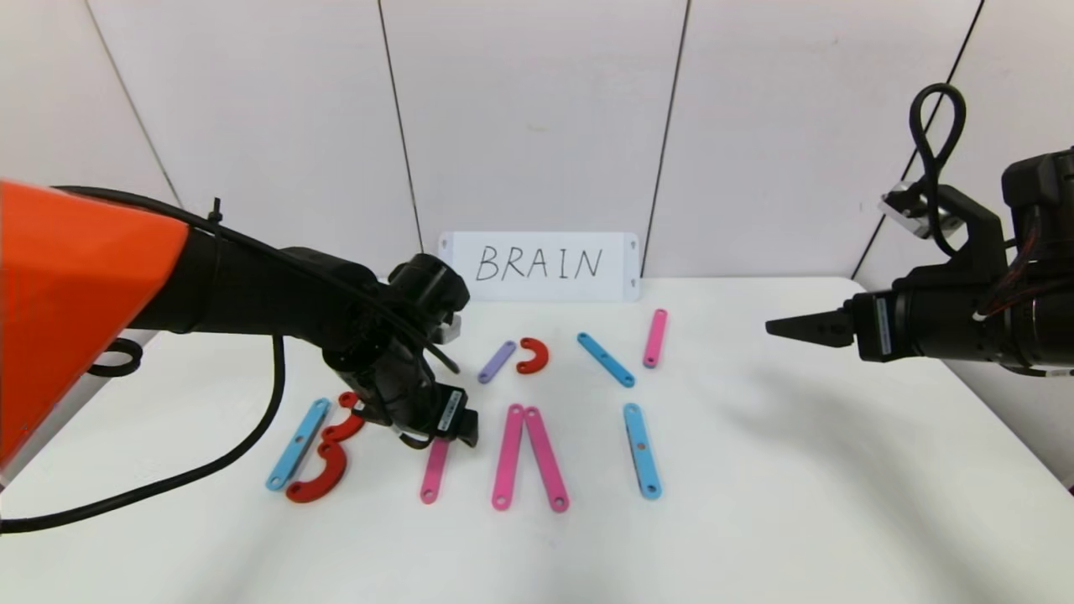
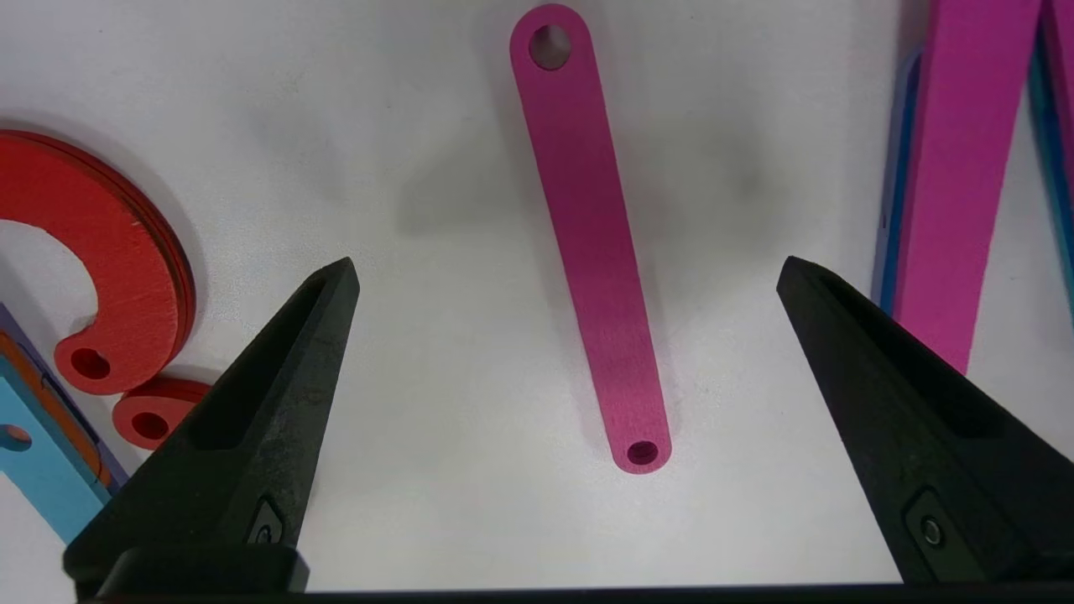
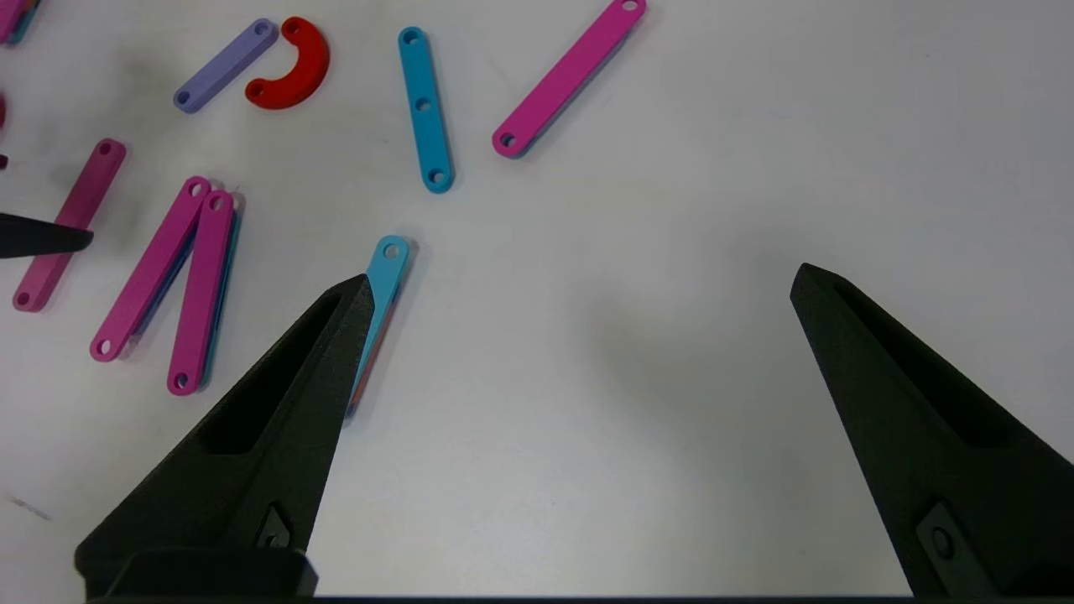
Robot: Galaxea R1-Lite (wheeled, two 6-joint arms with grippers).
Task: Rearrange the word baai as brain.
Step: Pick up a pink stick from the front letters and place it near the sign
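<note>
The white table lies bare across its right third and front strip, the pieces clustered left of centre below the BRAIN card. The left gripper hovers spread wide over a short pink bar, touching nothing, red arcs and a blue bar just beside. The right gripper hangs wide open, empty, over bare table.

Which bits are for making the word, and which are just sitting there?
For the job:
- left gripper, open over the short pink bar
- blue bar with two red arcs
- purple bar
- small red arc
- BRAIN card

Just there:
- right gripper, open, parked aside
- table
</note>
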